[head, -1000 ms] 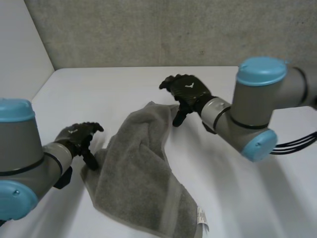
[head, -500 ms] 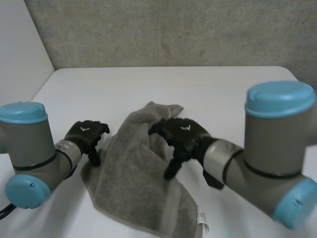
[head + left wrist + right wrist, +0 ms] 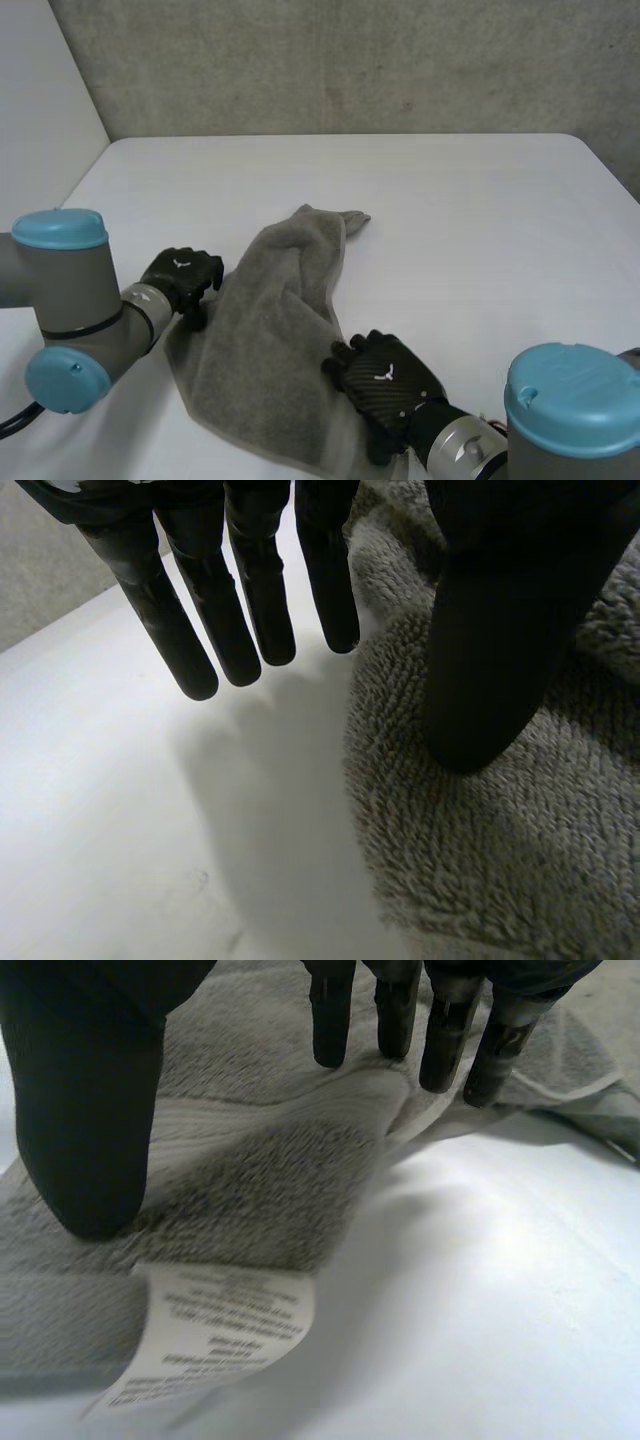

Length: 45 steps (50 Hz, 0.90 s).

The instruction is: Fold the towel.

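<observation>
One towel (image 3: 265, 340) runs near to far, tag (image 3: 215, 1335) illegible; left hand (image 3: 180, 278) at left edge, right hand (image 3: 385, 380) at near corner, both unclenched.

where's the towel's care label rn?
Right wrist view: the white label sits on the towel's near right corner, just past the right hand's thumb tip, beside bare table.

You have bare white table (image 3: 480, 220) across the far side and right. The rumpled grey terry towel (image 3: 270, 320) bars the near left, black left hand (image 3: 183, 277) at its edge, black right hand (image 3: 385, 378) on its near corner.
</observation>
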Available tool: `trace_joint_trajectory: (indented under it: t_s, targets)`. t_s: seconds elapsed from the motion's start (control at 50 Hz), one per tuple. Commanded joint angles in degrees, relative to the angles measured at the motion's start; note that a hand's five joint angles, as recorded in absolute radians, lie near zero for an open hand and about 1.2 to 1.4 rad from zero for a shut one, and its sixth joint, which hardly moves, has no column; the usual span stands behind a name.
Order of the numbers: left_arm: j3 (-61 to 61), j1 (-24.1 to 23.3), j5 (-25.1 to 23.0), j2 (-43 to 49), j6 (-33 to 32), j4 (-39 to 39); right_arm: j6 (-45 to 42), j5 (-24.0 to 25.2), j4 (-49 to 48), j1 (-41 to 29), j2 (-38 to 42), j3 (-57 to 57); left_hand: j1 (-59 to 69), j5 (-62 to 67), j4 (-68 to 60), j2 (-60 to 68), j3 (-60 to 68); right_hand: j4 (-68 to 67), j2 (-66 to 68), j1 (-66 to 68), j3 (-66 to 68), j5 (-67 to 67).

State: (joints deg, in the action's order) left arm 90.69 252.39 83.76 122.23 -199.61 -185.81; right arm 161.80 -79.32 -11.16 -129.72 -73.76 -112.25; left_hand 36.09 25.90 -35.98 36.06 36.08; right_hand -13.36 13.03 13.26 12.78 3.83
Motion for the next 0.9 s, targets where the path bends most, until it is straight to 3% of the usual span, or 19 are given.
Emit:
trace_joint_trajectory:
  t_s: [0.02, 0.06, 0.14, 0.18, 0.22, 0.32, 0.48, 0.62, 0.82, 0.9]
  targets:
    - [0.37, -0.05, 0.00, 0.11, 0.01, 0.01, -0.52, 0.40, -1.24, -0.09, 0.90, -0.52, 13.66, 13.85, -13.77, 13.68, 13.67, -13.37, 13.71, 13.47, 13.96, 12.90]
    - [0.37, -0.14, 0.09, 0.11, 0.01, 0.01, -0.52, 0.49, -2.81, 0.08, 1.42, -0.78, 22.69, 22.88, -22.80, 22.71, 22.70, -28.60, 28.94, 28.70, 29.19, 28.13]
    - [0.37, -0.32, 0.26, 0.11, -0.08, 0.01, -0.78, 0.40, -3.43, 0.44, 3.01, -0.78, 32.33, 32.52, -32.44, 32.35, 32.34, -42.98, 43.31, 43.08, 43.56, 42.51]
    - [0.37, -0.49, 0.53, -0.24, -0.08, 0.10, -0.78, 0.14, -3.61, 0.61, 3.89, -0.43, 43.88, 44.07, -43.99, 43.91, 43.89, -62.90, 63.23, 63.00, 63.48, 62.43]
    - [0.37, -0.67, 0.53, -0.68, -0.08, 0.10, -0.78, 0.05, -3.61, 0.61, 3.97, -0.17, 43.91, 44.10, -44.02, 43.94, 43.92, -66.60, 66.94, 66.70, 67.19, 66.13]
    - [0.28, -1.02, 0.79, -3.23, 0.27, 0.45, -0.78, -0.57, -3.61, 2.46, 3.80, 1.42, 43.91, 44.10, -44.02, 43.94, 43.92, -66.64, 66.97, 66.74, 67.22, 66.17]
    - [0.45, -2.87, 0.88, -10.79, 1.15, 5.72, -0.43, -1.62, -2.73, 12.65, 1.60, 7.92, 43.91, 44.10, -44.02, 43.94, 43.92, -66.64, 66.97, 66.74, 67.22, 66.17]
    - [-0.77, -4.53, 0.97, -15.53, 7.64, 11.52, -0.43, -1.36, 1.74, 15.64, -0.95, 16.16, 43.91, 44.10, -44.02, 43.94, 43.92, -66.64, 66.97, 66.74, 67.22, 66.17]
    - [-7.37, -7.35, 2.37, -4.90, 8.18, 11.70, -0.17, -1.01, 5.36, 15.47, 8.37, 26.03, 43.91, 44.10, -44.02, 43.94, 43.92, -66.64, 66.97, 66.74, 67.22, 66.17]
    - [-11.49, -7.96, 5.09, 0.45, 6.78, 12.40, -0.52, -1.01, 8.51, 15.64, 13.10, 28.75, 43.91, 44.10, -44.02, 43.94, 43.92, -66.64, 66.97, 66.74, 67.22, 66.17]
